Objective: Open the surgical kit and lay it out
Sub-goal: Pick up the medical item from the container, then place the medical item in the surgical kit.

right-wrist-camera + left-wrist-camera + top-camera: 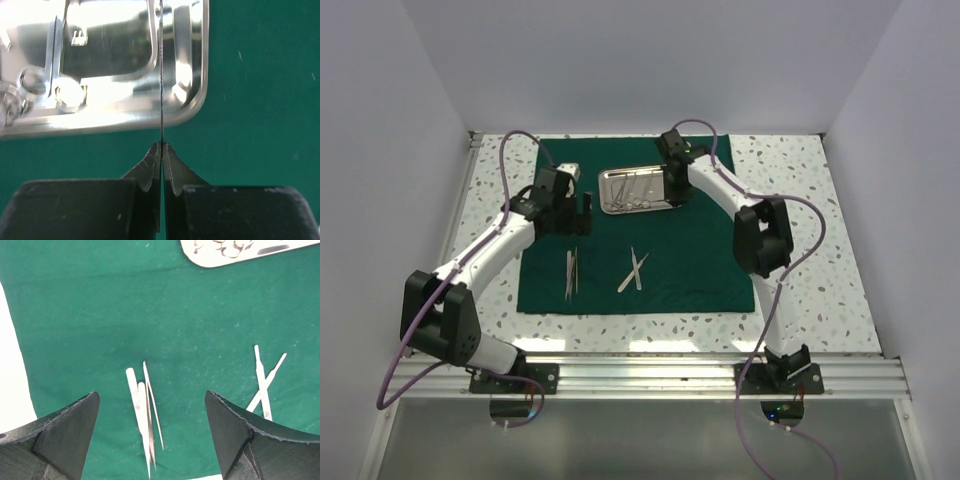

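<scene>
Speckled counter (810, 190), green cloth (700, 260) spread flat on it. We see tray (603, 190) on cloth's far middle, tweezers (571, 272) and crossed pair (634, 270) near front edge. Right jaws clenched on thin instrument (161, 75) at tray corner. Left jaws released, above tweezers.

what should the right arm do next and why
Probably lift the thin tool clear of the tray and carry it toward bare cloth: the right end effector is shut on it at the tray's corner, and other tools already lie on the cloth.

A speckled white tabletop (830, 300) ends at an aluminium rail (650, 372).
</scene>
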You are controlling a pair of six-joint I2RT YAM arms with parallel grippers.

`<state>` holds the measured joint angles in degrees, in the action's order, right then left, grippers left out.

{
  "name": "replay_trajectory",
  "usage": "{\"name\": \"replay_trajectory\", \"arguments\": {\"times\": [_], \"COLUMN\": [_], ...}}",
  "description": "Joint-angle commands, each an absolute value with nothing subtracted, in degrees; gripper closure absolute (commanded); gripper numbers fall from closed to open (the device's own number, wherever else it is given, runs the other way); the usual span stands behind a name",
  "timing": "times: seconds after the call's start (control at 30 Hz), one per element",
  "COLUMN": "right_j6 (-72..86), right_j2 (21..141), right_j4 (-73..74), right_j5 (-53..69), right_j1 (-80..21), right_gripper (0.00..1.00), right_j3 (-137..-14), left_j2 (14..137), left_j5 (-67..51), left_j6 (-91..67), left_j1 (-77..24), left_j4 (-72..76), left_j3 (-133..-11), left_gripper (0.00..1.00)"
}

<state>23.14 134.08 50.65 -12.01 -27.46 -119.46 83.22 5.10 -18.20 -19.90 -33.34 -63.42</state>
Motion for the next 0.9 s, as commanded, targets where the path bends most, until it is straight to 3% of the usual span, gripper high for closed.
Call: {"name": "replay_trajectory", "arguments": {"times": [0.0, 0.3, 0.5, 0.87], "right_j6": [25.3, 33.6, 40.7, 43.9], "right_j2": [122.7, 109.7, 106.3, 108.8], "right_j4": [50.1, 47.0, 36.9, 31.2], "right_j5": [-9.9, -1.9, 7.6, 9.2], "right_j1": [-28.9, -36.5, -43.3, -47.3], "right_gripper": [1.00, 1.00, 1.00, 1.00], "right_j3": [-114.0, -97.5, -83.5, -78.4], "left_j2": [84.2, 86.5, 90.3, 94.0], "left_j5": [3.0, 0.3, -1.6, -1.1], "left_j6": [-16.3, -16.3, -17.9, -18.8], "left_j1": [-19.4, -19.5, -19.4, -19.4], "left_j4": [-29.3, -23.4, -20.7, -21.4], "left_j3": [-65.9, -62.1, -62.9, -66.0], "left_gripper": [0.09, 0.09, 0.10, 0.11]}}
